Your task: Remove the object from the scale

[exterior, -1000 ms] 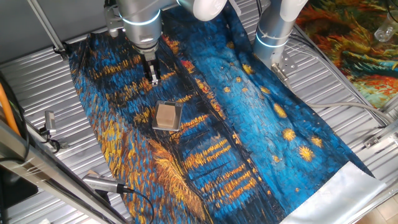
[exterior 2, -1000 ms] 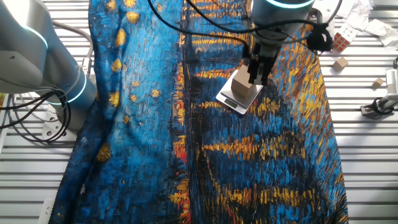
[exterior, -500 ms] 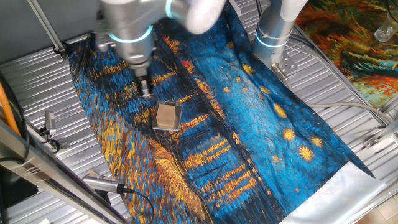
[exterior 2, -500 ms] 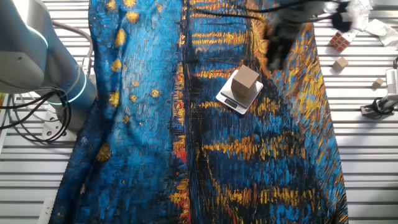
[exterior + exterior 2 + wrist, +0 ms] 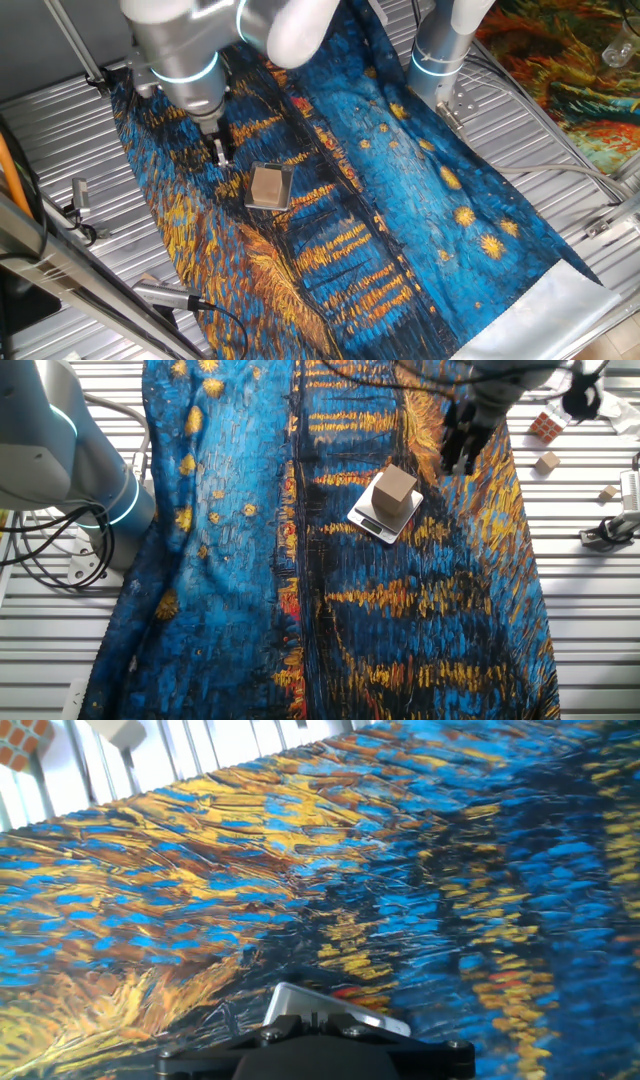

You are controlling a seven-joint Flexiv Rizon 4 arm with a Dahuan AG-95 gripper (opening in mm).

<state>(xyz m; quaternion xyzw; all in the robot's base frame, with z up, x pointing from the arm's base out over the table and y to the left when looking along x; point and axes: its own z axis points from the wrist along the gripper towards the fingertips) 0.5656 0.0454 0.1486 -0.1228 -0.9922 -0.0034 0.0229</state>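
Note:
The tan block (image 5: 266,186) sits on the grey scale (image 5: 283,178) in the middle of the blue-and-yellow cloth. It also shows in the other fixed view (image 5: 394,488), on the scale (image 5: 374,521). My gripper (image 5: 220,152) hangs over the cloth to the left of the block, apart from it. In the other fixed view the gripper (image 5: 460,455) is to the block's upper right. In the hand view the dark fingers (image 5: 280,1038) stand together with nothing between them, and a grey metal corner (image 5: 345,1013) shows just behind them. The block is hidden there.
The painted cloth (image 5: 400,200) covers the ribbed metal table (image 5: 60,130). A second arm's base (image 5: 440,55) stands at the back. A Rubik's cube (image 5: 545,426) and small wooden blocks (image 5: 546,461) lie off the cloth's edge. Cables and clamps line the table's sides.
My gripper has moved off from above the block, sideways toward the cloth's edge, and a little lower. The block and scale have not moved.

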